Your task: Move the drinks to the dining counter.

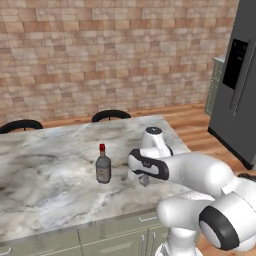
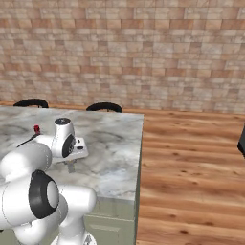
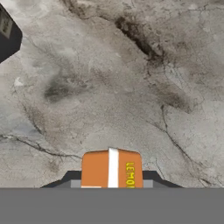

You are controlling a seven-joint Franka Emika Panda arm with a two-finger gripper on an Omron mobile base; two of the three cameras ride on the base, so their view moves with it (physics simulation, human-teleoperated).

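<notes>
Sitting clamped between the gripper (image 3: pixel 112 183) fingertips: orange can (image 3: pixel 112 168)

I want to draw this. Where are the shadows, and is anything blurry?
Left base view: the bottle casts a faint shadow on the dining counter. Hand view: the orange can between the gripper fingers looks sharp; the marble veins look soft.

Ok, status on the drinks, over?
Pincer shut on the orange can, low over the marble island. Bottle already upright on the island, beside the arm. Nothing in the way below the can.
</notes>
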